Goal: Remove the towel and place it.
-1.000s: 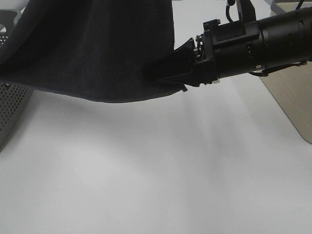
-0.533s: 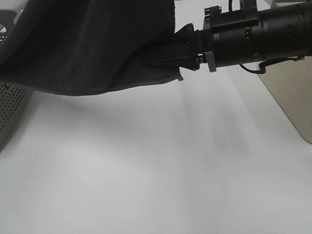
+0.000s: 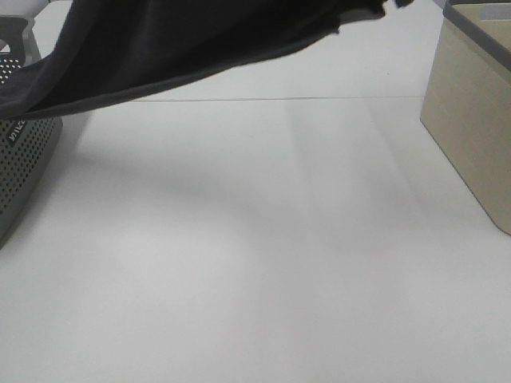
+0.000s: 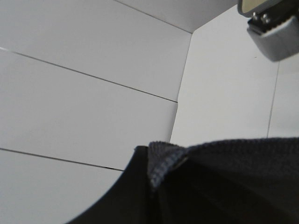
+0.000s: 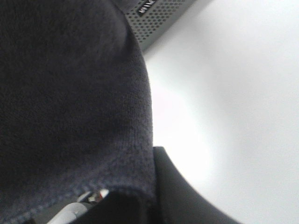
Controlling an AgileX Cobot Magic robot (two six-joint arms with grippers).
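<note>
A: What is changing in the high view?
B: The right arm is now only partly showing there. A second ago it was reaching in low at the near corner of the towel [image 3: 184, 40], and now that corner is riding up at the top edge, with the hem slanting down to the perforated basket [image 3: 24, 159] on the left
A: Are the claws holding anything?
B: Both are pinching cloth. The right claw [image 5: 154, 186] is sitting fully closed with the hem bunching at its fingers, and the left claw [image 4: 148, 161] is closed too, gripping a folded corner in front of a panelled wall
A: So where is the towel hanging?
B: It is stretching in the air between the two arms, well above the white surface [image 3: 255, 263], with its left end lying over the basket. The beige box [image 3: 471, 120] on the right is standing apart from it
A: And for the task?
B: The lifting-off seems to be going well. I judge the setting-down is not yet beginning, and the trailing end may be catching on the basket
</note>
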